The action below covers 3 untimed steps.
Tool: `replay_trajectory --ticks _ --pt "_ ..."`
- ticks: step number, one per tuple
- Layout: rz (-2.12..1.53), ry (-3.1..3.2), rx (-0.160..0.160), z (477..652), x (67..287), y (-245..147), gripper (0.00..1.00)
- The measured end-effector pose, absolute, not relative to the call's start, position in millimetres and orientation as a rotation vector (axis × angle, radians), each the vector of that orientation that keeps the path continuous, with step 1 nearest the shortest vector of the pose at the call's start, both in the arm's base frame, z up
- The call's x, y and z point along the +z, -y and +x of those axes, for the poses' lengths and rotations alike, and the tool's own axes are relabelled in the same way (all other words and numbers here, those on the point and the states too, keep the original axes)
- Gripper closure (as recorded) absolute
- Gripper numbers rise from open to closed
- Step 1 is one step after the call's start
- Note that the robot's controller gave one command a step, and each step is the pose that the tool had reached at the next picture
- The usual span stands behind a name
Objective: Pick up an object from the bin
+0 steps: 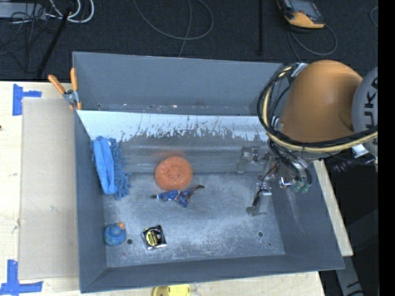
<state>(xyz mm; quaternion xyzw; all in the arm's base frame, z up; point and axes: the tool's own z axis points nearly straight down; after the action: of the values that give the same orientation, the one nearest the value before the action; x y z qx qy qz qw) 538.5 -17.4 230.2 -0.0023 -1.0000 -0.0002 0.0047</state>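
Orange cover (321,100) on the arm's wrist sits highest, over the bin's (185,261) far right corner, with black and pale cables (270,113) looped round its left side. Metal jaws hang below it, angled down and left, tip low over bare bin floor near the right wall, about midway between far and near walls. The jaws are spread, two separate metal fingers with a wide gap between them. No thing seen between them. Five loose things in the bin, all well apart from the jaws, all in the middle or left part. Closest to the jaws: small blue thing with dark thin arms (174,196), lying flat near the bin's centre, kind unclear. Just beyond it toward the far wall, close but whether touching is unclear, a round orange disc (173,172), rough-looking, like a scrub pad. Blue fringed cloth (106,165) lies lengthwise along the left wall, fringe toward the centre. Near left corner: small round blue thing with an orange bit (114,234). Just right of it, apart, a black and yellow packet, near the near wall. Right half of the floor around the jaws is bare, scuffed grey metal.
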Motion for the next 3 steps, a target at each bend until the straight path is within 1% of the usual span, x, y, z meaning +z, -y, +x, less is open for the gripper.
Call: replay_trajectory --ticks 1,2,3 --pt "-0.007 3.14 -0.001 539.8 235 17 0.0" --pt "0.196 3.138 0.0 563.0 183 -7 0.0" --pt "0.541 3.099 -0.001 606.4 160 -31 0.0"
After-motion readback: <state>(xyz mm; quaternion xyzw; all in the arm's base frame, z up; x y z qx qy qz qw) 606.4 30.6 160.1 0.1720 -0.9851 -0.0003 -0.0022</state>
